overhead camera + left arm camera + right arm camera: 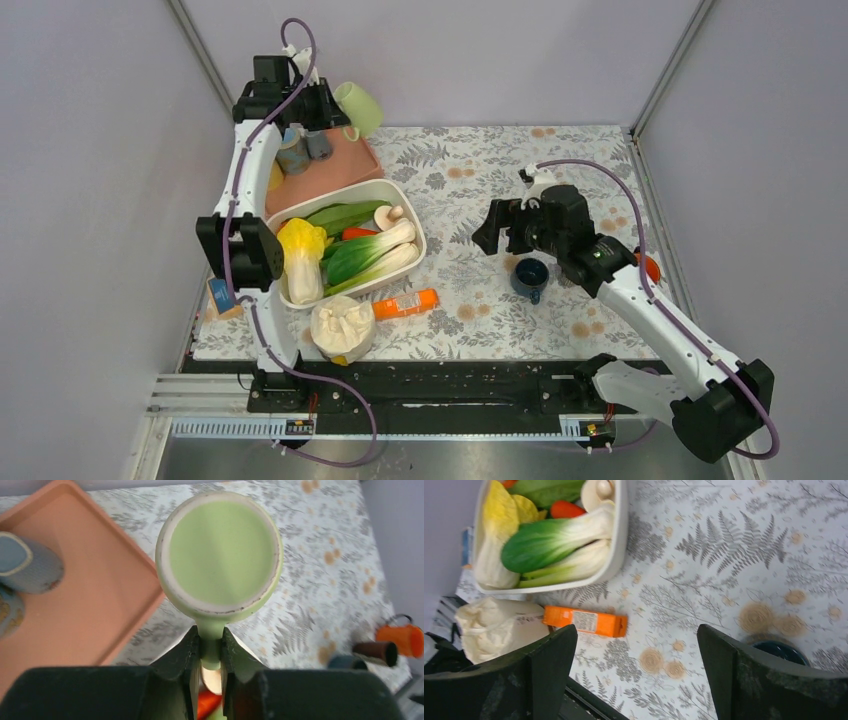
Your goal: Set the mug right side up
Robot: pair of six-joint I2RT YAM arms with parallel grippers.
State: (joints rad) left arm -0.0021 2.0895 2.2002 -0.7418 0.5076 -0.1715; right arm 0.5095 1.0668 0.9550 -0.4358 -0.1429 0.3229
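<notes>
Fern-patterned cloth (480,160) spreads below. Our left gripper (210,642) pinches the green mug (219,555) by its handle (210,629); we should roll the wrist slowly. Our right gripper (636,635) gapes, empty.

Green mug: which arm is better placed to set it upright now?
Left. The left pincer is shut on the handle of the green mug, held in the air, base toward the wrist camera. The right pincer stands open and empty, far across the table near the blue mug.

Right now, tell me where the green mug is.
Just left of centre, near the top, in the top view: the green mug is held by its handle in the left gripper, beside the far right corner of the pink tray.
</notes>
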